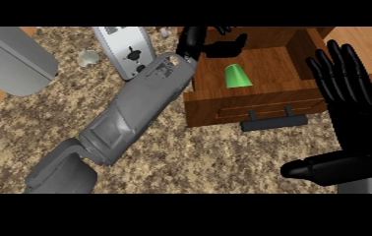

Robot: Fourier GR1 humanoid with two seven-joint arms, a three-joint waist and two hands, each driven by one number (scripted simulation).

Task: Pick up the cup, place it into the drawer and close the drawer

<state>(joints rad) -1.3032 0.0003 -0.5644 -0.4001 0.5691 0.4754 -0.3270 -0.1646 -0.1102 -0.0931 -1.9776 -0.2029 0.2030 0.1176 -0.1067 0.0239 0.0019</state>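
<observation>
Head view is showing the cup [237, 76] lying in the open drawer [218, 109], so you are clearing your relaxed left hand [210, 43] before pushing the handle [274, 122] squarely with your spread right hand [347, 90].

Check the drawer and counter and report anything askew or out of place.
The green cup lies inside the open wooden drawer mouth-down and leaning, not upright. The left hand hovers above the drawer's back, open. The right hand rests open at right. Nothing is spilled.
</observation>
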